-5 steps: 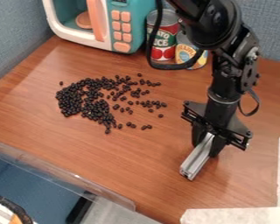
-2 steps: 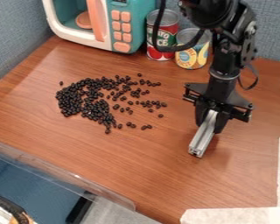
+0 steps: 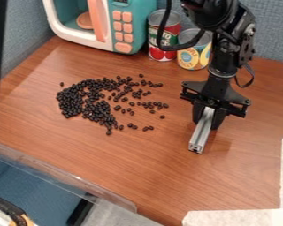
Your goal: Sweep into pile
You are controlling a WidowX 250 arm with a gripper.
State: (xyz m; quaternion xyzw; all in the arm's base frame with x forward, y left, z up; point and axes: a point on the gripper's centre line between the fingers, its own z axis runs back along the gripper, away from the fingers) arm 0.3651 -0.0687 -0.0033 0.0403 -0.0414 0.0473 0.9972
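Partly, the task can be judged as done; the black beans (image 3: 99,105) are spread on the wooden table (image 3: 138,170), in front of the toy microwave (image 3: 130,27) and towards the left of the view; at their left side a dense cluster (image 3: 73,102) is formed, in which many beans are pressed close together, and this may be counted as the beginning of a pile. By contrast, the right side is only loosely gathered; gaps of bare wood are left between the beans there, a few strays (image 3: 148,128) are found at the near edge, and one lone bean (image 3: 62,84) is set apart beyond the cluster's upper left.

A silver metal bar (image 3: 200,136) is grasped in the gripper (image 3: 208,120), its free end pointed towards the near side of the table; the bar is held to the right of the beans, well apart from them, so no bean is being pushed; whether the wood is touched by it cannot be told. Most of the gathering is therefore judged to be left; the loose right side would need to be swept in against the cluster, and the strays collected, before a single compact pile could be claimed.
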